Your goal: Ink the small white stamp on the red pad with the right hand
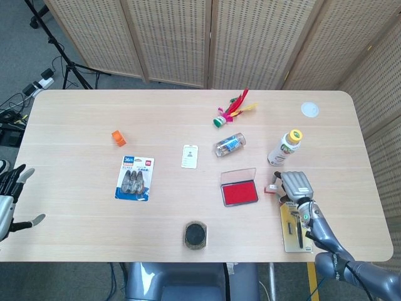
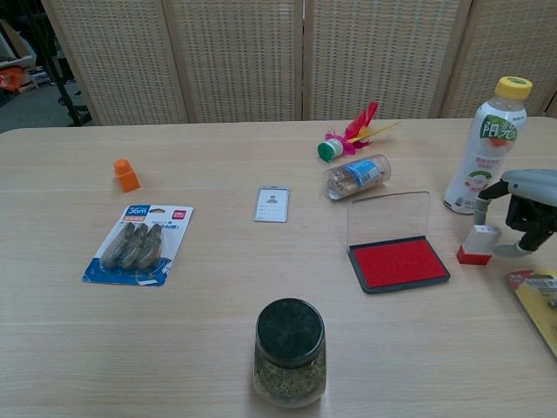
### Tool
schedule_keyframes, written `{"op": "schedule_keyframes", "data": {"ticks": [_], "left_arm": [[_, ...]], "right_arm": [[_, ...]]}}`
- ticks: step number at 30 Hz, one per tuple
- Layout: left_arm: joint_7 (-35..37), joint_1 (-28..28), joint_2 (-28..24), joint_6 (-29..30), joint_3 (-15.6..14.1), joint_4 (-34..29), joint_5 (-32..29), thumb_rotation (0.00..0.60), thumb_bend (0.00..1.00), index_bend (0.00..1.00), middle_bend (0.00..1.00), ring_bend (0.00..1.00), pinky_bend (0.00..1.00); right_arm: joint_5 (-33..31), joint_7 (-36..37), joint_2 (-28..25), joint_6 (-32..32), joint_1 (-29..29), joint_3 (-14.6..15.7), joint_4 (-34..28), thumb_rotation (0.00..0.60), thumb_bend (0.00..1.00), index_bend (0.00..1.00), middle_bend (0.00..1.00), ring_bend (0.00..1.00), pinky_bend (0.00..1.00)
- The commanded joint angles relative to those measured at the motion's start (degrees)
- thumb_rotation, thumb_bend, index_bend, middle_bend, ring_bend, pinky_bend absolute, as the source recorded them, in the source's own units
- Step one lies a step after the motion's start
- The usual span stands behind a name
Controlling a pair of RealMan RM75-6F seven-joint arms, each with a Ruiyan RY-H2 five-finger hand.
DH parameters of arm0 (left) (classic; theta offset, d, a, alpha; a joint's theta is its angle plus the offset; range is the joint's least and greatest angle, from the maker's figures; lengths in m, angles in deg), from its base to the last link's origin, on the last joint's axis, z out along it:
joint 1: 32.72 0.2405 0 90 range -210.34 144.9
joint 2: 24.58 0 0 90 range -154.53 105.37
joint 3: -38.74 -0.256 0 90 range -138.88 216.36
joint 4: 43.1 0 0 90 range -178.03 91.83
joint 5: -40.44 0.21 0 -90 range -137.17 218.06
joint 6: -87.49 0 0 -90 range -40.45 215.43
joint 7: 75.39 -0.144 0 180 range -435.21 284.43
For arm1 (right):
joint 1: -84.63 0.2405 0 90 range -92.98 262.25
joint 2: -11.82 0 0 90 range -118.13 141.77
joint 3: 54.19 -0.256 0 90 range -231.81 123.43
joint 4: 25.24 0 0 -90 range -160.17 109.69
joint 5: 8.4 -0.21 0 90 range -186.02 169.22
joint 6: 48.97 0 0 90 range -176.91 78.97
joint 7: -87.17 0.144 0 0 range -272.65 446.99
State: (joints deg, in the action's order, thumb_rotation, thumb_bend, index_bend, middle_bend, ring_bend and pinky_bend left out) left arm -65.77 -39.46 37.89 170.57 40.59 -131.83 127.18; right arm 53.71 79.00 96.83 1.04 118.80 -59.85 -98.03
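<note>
The small white stamp [image 1: 272, 188] [image 2: 477, 245] with a red base stands upright on the table, just right of the open red ink pad [image 1: 239, 193] [image 2: 399, 263]. My right hand [image 1: 296, 185] [image 2: 526, 213] is at the stamp's right side. It pinches the stamp between a finger above and the thumb low against its side. My left hand [image 1: 9, 194] hangs off the table's left edge with its fingers spread and nothing in it. The chest view does not show it.
A drink bottle [image 1: 285, 148] [image 2: 486, 148] stands just behind the right hand, and a yellow package [image 1: 293, 229] [image 2: 540, 300] lies in front of it. A dark-lidded jar [image 1: 195, 234] stands at the front. A lying bottle [image 1: 230, 144], a card [image 1: 190, 157], a clip pack [image 1: 135, 179] and an orange block [image 1: 118, 137] lie further left.
</note>
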Motion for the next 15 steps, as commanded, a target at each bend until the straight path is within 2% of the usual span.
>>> {"op": "schedule_keyframes", "data": {"ticks": [1, 4, 6, 7, 8, 9, 10, 12, 14, 15], "left_arm": [[0.19, 0.09, -0.11, 0.23, -0.10, -0.07, 0.25, 0.600, 0.00, 0.00, 0.00, 0.00, 0.00], [0.67, 0.40, -0.35, 1.08, -0.21, -0.27, 0.83, 0.600, 0.00, 0.00, 0.00, 0.00, 0.00], [1.29, 0.73, -0.62, 2.04, -0.28, -0.36, 1.46, 0.600, 0.00, 0.00, 0.00, 0.00, 0.00], [1.44, 0.78, -0.68, 2.20, -0.30, -0.34, 1.58, 0.600, 0.00, 0.00, 0.00, 0.00, 0.00], [1.62, 0.83, -0.76, 2.37, -0.32, -0.28, 1.74, 0.600, 0.00, 0.00, 0.00, 0.00, 0.00], [1.74, 0.86, -0.80, 2.48, -0.33, -0.26, 1.83, 0.600, 0.00, 0.00, 0.00, 0.00, 0.00], [1.90, 0.89, -0.84, 2.66, -0.33, -0.23, 1.98, 0.600, 0.00, 0.00, 0.00, 0.00, 0.00], [2.04, 0.94, -0.90, 2.88, -0.34, -0.19, 2.15, 0.600, 0.00, 0.00, 0.00, 0.00, 0.00], [2.13, 1.06, -0.96, 3.25, -0.34, -0.18, 2.35, 0.600, 0.00, 0.00, 0.00, 0.00, 0.00], [2.19, 1.14, -0.97, 3.41, -0.36, -0.17, 2.42, 0.600, 0.00, 0.00, 0.00, 0.00, 0.00]], "right_arm": [[1.87, -0.32, -2.23, 2.45, -0.97, 0.05, -3.51, 0.600, 0.31, 0.39, 0.96, 1.00, 1.00], [4.67, 0.62, -5.96, 6.22, -2.45, -0.21, -8.82, 0.600, 0.28, 0.39, 0.91, 0.99, 1.00], [10.74, 3.80, -11.22, 13.09, -5.67, 0.56, -15.58, 0.600, 0.22, 0.37, 0.80, 0.91, 0.99], [12.69, 4.79, -12.62, 14.84, -6.62, 1.10, -17.07, 0.600, 0.18, 0.35, 0.72, 0.82, 0.96], [15.37, 5.95, -14.39, 17.44, -7.98, 1.88, -18.75, 0.600, 0.13, 0.32, 0.60, 0.69, 0.88], [17.05, 6.55, -15.41, 19.12, -8.85, 2.41, -19.61, 0.600, 0.07, 0.28, 0.47, 0.54, 0.74], [19.35, 7.20, -16.76, 21.59, -10.15, 3.18, -20.61, 0.600, 0.04, 0.25, 0.38, 0.43, 0.64], [22.05, 7.71, -18.17, 24.91, -11.85, 4.04, -21.42, 0.600, 0.00, 0.17, 0.14, 0.13, 0.34], [24.89, 7.80, -19.37, 29.44, -14.11, 4.81, -21.52, 0.600, 0.00, 0.12, 0.02, 0.01, 0.16], [25.94, 7.63, -19.74, 31.48, -15.16, 5.08, -21.29, 0.600, 0.00, 0.09, 0.00, 0.00, 0.09]]}}
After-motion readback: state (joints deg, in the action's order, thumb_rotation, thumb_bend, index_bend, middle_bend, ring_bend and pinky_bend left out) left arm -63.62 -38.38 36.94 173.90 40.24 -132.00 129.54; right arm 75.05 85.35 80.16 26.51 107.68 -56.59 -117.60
